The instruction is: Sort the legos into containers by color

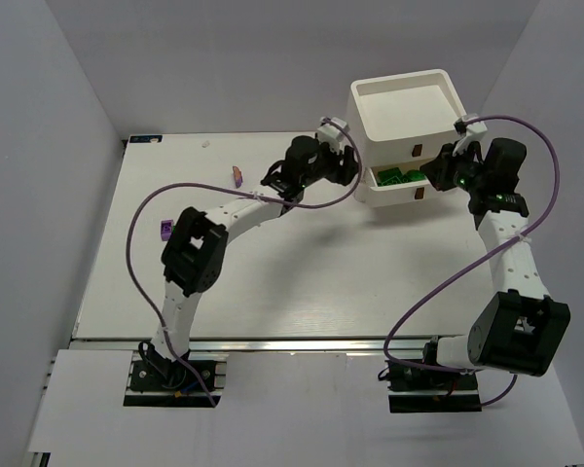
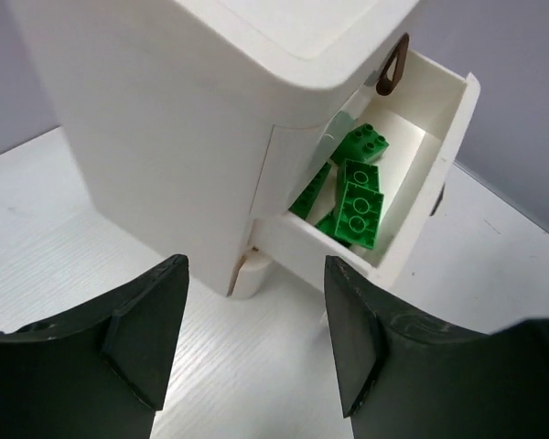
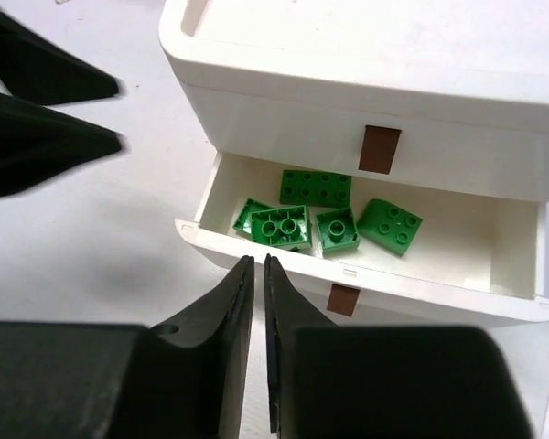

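Green legos (image 3: 320, 215) sit in the open lower drawer (image 3: 457, 251), some tucked under the white unit (image 2: 165, 119). Left tool (image 2: 256, 274) released, empty; right tool (image 3: 259, 265) nearly clenched, empty. Purple lego (image 1: 164, 230) at counter's (image 1: 302, 282) 9 o'clock, shape unclear.

The left arm (image 1: 238, 209) and the right arm (image 1: 511, 263) are made of white tube links and black boxy joints. A thin purple cable (image 1: 131, 243) loops along each one. The left hand (image 2: 254, 302) has two broad black fingers (image 2: 142, 338) with flat inner faces; the right hand (image 3: 258, 274) has broad black ones too. Black base plates (image 1: 175, 381) stand at 7 and 5 o'clock of the surface (image 1: 321, 282).
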`<state>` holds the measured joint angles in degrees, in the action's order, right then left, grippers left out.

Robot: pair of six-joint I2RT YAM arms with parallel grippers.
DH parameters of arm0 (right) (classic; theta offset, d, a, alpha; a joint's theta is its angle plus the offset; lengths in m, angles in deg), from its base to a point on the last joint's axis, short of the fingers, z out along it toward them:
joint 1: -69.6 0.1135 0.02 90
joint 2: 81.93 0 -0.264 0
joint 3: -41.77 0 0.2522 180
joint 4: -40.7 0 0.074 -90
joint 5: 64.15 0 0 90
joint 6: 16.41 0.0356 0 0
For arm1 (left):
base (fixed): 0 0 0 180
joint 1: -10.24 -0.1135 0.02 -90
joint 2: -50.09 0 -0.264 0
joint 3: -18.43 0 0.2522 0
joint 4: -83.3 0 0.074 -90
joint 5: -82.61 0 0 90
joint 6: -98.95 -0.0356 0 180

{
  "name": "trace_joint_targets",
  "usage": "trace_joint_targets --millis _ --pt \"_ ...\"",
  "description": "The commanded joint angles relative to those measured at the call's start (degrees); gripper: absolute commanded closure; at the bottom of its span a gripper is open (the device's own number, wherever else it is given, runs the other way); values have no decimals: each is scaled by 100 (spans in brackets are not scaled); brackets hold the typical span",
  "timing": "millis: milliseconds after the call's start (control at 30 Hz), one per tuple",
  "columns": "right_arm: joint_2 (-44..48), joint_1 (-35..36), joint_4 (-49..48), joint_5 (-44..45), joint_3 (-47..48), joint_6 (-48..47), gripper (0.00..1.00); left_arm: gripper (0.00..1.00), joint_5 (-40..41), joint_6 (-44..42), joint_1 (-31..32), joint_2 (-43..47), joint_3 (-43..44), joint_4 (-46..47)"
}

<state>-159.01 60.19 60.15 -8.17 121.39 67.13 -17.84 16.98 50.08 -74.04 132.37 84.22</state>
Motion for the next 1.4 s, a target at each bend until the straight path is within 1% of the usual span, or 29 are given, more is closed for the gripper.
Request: trace_joint_targets --millis 0,33,67,100,133,167,200,233,267,300,333,367,400,433,500,567,633,700,800,933,1033,1367 --pt "0 -104 1 70 400 -163 84 29 122 49 -37 1364 -524 124" --pt "-44 -122 89 341 592 -84 74 29 306 110 -37 1566 -709 62" --pt "-131 -175 142 430 698 212 70 29 403 189 -37 1768 -1102 -8" --pt "-167 -332 273 423 821 337 67 29 456 364 -107 2188 -1332 -148" --pt "-228 -386 353 266 1066 460 64 29 553 461 -168 2401 -1543 -236" --pt "-298 -421 414 143 1190 601 62 29 745 549 -169 2620 -1780 -429" --pt "-342 -517 467 2 1305 828 62 29 825 707 -239 3066 -2218 -518" --pt "-378 -535 563 -34 1541 909 59 28 887 778 -291 3280 -2431 -588" --pt "-474 -553 608 -17 1665 997 58 26 1157 848 -292 3499 -2633 -772" --pt "-527 -588 652 122 1806 1189 55 25 1230 927 -292 3928 -3027 -852" --pt "-667 -588 765 263 2111 1278 53 23 1335 989 -292 4141 -3222 -957" --pt "-755 -588 836 464 2280 1383 52 18 1649 1077 -344 4335 -3381 -1141" --pt "-843 -606 889 754 2429 1558 49 16 1774 1234 -345 4554 -3713 -1264" --pt "-922 -597 881 861 2544 1586 48 13 1923 1314 -345 4930 -3864 -1353" --pt "-1151 -588 811 1002 2773 1543 47 6 2361 1568 -345 5267 -4102 -1783" --pt "-1553 -571 837 1055 3132 1490 46 5 2565 1666 -397 5653 -4375 -2055" --pt "-1992 -571 846 1160 3396 1481 46 4 2768 1798 -397 5821 -4533 -2232" --pt "-2258 -579 820 1484 3731 1437 45 4 2865 1824 -397 6023 -4595 -2408" --pt "-2671 -562 574 1705 4012 1235 45 4 2962 1895 -397 6217 -4692 -2540" --pt "-3364 -580 600 1662 4566 1077 45 4 3102 1948 -397 6375 -4815 -2619" --pt "-3655 -579 539 1609 4864 936 46 4 3120 1948 -397 6376 -4806 -2715" --pt "-4131 -562 424 1653 5155 857 48 4 3225 1974 -397 6340 -4736 -2882"
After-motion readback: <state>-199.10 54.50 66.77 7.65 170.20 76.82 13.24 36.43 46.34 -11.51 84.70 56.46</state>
